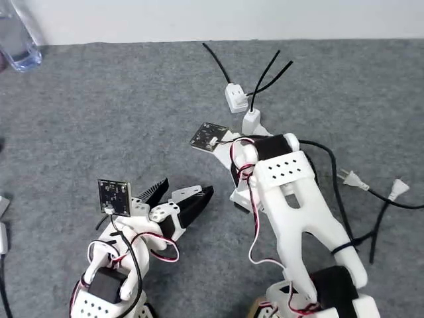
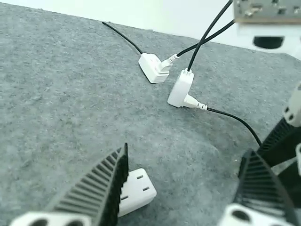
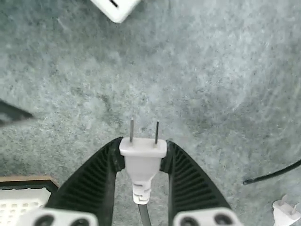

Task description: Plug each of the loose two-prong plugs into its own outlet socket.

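Observation:
My right gripper (image 3: 142, 143) is shut on a white two-prong plug (image 3: 142, 155), prongs pointing away over the grey mat. A corner of a white socket (image 3: 115, 9) lies beyond the prongs. My left gripper (image 2: 186, 155) stands open low over the mat, with a loose white outlet socket (image 2: 136, 190) beside one finger, its slots showing. In the high view the left gripper (image 1: 185, 187) sits front left, near the right arm (image 1: 291, 192). Two more sockets (image 1: 235, 96) (image 1: 252, 121) lie farther back, each with a cable end in it.
Black cables fan out from the far sockets (image 2: 151, 68) (image 2: 180, 88). Two other white cable ends (image 1: 351, 177) (image 1: 397, 189) lie at the right of the mat. A clear bottle (image 1: 16, 40) stands at the back left corner. Grey mat (image 1: 99, 119) covers the table.

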Available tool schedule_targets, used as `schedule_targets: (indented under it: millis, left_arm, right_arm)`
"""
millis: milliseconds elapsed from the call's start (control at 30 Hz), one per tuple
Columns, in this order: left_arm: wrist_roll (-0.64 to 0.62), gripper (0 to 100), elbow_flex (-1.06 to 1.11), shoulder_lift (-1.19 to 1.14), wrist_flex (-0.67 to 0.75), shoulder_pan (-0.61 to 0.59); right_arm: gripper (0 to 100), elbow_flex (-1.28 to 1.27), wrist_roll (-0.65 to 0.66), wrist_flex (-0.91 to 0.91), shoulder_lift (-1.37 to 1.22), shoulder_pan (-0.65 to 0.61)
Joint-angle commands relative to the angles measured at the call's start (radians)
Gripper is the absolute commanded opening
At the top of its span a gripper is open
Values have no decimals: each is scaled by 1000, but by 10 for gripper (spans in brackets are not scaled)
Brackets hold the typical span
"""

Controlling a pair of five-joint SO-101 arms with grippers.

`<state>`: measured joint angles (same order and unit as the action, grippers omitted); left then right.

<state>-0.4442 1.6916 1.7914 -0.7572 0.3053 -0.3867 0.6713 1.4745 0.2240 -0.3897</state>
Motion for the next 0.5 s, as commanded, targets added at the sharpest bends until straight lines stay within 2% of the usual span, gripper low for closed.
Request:
schedule_targets:
  millis: [0,233,467]
  left_arm:
    - [-9,348,-8,12,29,3]
    - [-9,348,-8,12,26,-5]
    - [-9,348,-8,12,26,-5]
  right_arm:
    - [8,114,9,-1,38,-56]
    - [8,232,2,117,36,-197]
    - [8,247,0,139,38,-217]
